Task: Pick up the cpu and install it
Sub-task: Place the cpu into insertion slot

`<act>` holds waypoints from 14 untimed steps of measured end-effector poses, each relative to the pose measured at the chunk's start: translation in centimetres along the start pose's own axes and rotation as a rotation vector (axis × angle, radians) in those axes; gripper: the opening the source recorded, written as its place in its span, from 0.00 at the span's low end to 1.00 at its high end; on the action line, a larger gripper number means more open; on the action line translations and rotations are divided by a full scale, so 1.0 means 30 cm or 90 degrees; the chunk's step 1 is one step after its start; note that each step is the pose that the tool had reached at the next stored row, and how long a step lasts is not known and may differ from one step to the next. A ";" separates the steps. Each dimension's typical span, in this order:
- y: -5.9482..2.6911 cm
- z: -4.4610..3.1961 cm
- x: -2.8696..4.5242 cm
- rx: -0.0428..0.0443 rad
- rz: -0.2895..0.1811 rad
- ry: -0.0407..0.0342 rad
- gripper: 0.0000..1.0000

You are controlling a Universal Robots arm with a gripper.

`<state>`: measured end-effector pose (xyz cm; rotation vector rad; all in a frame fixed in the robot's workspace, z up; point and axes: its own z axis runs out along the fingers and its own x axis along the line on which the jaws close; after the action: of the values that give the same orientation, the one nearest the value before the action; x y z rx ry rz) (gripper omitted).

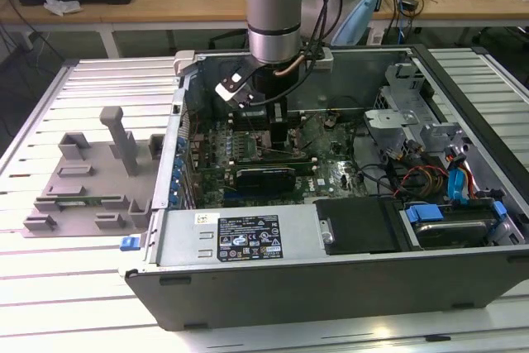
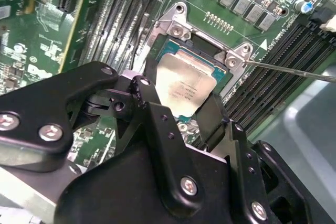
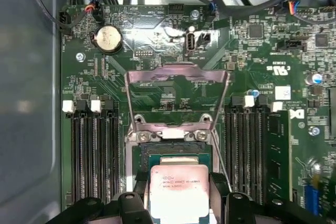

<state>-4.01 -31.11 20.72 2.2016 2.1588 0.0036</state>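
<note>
Cpu (image 3: 178, 190) is hanging silver face up just over the open socket (image 3: 178, 153), sitting a little off from the socket's middle in the first wrist view. The gripper (image 3: 178, 205) is clamping the cpu by two opposite edges, its black fingers (image 2: 144, 90) pressing in from either side in both wrist views. The socket's load plate (image 3: 178, 85) is standing raised, and the thin lever (image 2: 294, 70) is lying swung out. By my reading, the placing step is under way: the chip is being held over its seat and not yet released. Seating it is calling for edges squared to the frame and a flat, gentle descent. Around it, the green motherboard (image 3: 252, 51) is lying inside an open computer case (image 1: 248, 241), which is resting on a slatted metal table (image 1: 83, 303) beside a grey fixture tray (image 1: 91, 179).
</note>
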 end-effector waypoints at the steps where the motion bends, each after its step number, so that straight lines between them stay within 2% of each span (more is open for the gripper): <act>1: 0.001 0.007 0.003 0.0000 0.000 -0.0001 0.54; 9: 0.012 0.023 0.007 0.0000 0.000 -0.0001 0.54; 11: 0.012 0.027 0.007 0.0000 0.000 -0.0017 0.54; 14: 0.012 0.028 0.007 -0.0005 -0.013 -0.0011 0.54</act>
<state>-3.61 -30.93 19.90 2.1787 2.1793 0.0018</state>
